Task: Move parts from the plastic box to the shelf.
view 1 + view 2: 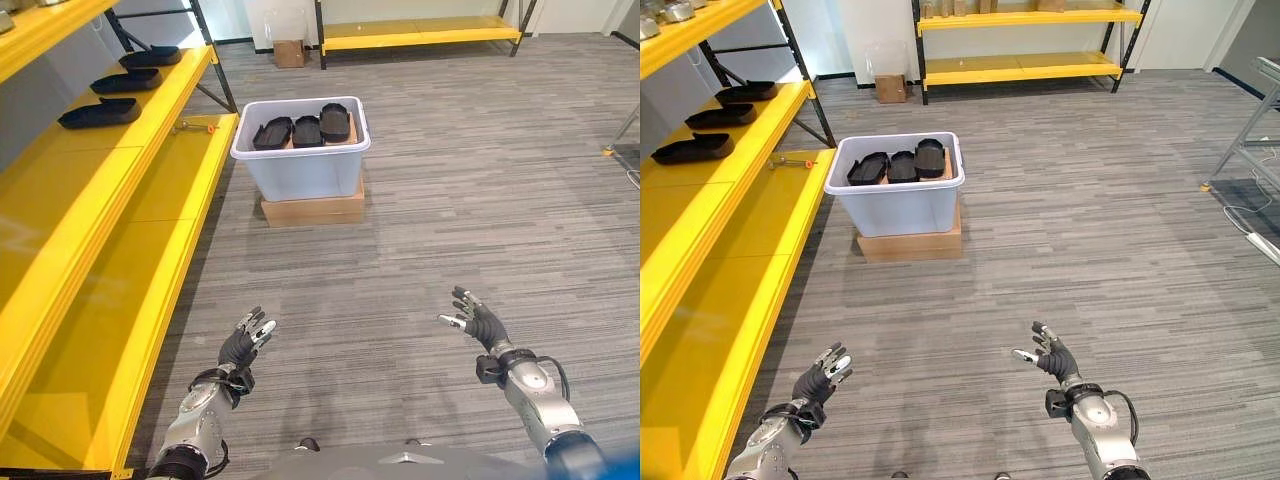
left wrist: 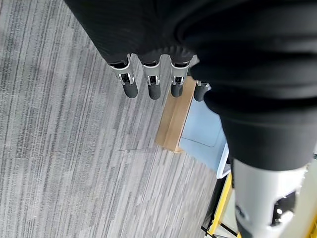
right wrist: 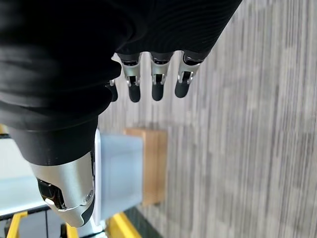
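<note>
While both hands [image 1: 243, 345] [image 1: 480, 322] hover, fingers spread and empty, parts [image 1: 307, 130] lie in plastic box [image 1: 300, 170], well ahead.

We are seeing even, bright indoor light falling from above. The plastic box [image 1: 300, 150] is casting only a soft shadow on the grey floor [image 1: 450, 200], and the yellow shelf [image 1: 130, 250] is giving off a mild sheen without harsh glare. In the wrist views the dark hand covers, very close up, are showing fine ribbing, while the floor beyond is looking sharper in the left view than in the right.
</note>
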Controlling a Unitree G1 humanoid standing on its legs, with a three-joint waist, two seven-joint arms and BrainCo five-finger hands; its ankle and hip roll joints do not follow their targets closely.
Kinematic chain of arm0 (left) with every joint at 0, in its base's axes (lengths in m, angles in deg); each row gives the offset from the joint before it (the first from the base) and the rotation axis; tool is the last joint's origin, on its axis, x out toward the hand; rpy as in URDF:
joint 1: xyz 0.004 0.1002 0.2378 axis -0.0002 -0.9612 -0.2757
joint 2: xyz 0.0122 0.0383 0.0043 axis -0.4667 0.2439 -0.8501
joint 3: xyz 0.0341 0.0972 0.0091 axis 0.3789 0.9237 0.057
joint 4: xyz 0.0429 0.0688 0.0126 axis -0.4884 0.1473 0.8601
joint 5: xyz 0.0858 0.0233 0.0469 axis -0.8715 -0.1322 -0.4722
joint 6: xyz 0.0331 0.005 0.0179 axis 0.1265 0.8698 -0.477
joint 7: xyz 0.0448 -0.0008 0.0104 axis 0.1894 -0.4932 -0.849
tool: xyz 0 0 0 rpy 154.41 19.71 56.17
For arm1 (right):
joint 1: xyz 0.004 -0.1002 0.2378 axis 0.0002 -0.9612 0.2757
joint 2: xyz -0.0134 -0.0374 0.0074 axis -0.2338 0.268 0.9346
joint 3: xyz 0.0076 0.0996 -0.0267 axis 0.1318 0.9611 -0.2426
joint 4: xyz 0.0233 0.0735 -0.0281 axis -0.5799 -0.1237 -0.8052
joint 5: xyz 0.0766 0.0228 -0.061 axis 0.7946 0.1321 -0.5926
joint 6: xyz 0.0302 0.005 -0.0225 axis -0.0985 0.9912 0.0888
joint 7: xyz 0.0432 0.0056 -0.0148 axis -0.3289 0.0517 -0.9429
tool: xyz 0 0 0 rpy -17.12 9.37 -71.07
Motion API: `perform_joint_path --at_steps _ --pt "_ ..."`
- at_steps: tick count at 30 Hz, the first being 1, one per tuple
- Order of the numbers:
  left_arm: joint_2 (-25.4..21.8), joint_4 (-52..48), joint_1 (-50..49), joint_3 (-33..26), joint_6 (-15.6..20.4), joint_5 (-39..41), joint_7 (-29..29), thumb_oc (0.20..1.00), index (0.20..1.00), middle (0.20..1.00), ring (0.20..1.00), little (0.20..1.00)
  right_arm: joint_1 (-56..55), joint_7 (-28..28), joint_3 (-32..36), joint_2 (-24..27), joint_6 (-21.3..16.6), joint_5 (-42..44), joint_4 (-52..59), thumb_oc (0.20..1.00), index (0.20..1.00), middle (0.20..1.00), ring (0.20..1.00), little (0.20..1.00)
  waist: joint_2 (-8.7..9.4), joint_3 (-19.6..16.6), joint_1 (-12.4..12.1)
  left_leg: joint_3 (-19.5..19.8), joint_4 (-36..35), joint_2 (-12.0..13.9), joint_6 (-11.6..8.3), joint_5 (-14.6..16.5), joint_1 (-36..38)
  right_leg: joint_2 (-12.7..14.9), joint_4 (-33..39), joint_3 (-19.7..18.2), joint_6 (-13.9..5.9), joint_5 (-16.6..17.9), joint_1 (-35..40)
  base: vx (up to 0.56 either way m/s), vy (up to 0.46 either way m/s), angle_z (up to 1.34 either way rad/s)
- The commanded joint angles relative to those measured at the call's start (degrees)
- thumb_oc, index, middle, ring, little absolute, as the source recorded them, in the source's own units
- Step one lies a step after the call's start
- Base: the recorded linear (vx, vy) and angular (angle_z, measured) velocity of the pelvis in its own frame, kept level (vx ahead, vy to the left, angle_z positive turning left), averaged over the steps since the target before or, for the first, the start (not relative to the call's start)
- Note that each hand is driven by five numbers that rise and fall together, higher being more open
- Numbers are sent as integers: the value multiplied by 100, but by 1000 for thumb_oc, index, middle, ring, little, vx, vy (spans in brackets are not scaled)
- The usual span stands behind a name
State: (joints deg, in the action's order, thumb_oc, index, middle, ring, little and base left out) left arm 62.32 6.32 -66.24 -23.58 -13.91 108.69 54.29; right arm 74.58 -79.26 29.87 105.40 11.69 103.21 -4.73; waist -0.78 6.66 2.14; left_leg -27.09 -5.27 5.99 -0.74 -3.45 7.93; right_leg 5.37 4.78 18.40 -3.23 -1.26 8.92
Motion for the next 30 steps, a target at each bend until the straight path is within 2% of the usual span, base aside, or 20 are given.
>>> perform_joint_path --at_steps 1,11,21,30 --pt "-195 -135 249 -210 92 -143 37 1000 1000 1000 1000 1000 367 41 164 127 -241 -27 166 1000 1000 1000 1000 1000 127 -1 -39 229 103 224 -306 318 -56 459 -328 241 -486 -109 -98 0 0 0" --pt "-121 -51 233 -259 41 -144 52 1000 1000 1000 1000 1000 317 -29 125 85 -179 -261 259 1000 1000 1000 1000 1000 129 6 -46 279 113 166 -260 351 -55 470 -409 213 -494 -151 -113 17 42 1" --pt "-264 -161 285 -106 -139 -351 -61 1000 1000 1000 1000 1000 347 33 133 84 -146 -272 285 1000 1000 1000 1000 1000 99 28 -35 381 69 -24 -73 449 -18 526 -1027 87 -553 -402 -334 56 136 2" --pt "-342 -102 288 -58 -25 -468 -78 1000 1000 1000 1000 1000 322 125 48 -73 -181 -95 338 1000 1000 1000 1000 1000 69 80 -44 413 29 -118 38 476 -61 546 -1321 23 -612 -469 -551 45 46 4"
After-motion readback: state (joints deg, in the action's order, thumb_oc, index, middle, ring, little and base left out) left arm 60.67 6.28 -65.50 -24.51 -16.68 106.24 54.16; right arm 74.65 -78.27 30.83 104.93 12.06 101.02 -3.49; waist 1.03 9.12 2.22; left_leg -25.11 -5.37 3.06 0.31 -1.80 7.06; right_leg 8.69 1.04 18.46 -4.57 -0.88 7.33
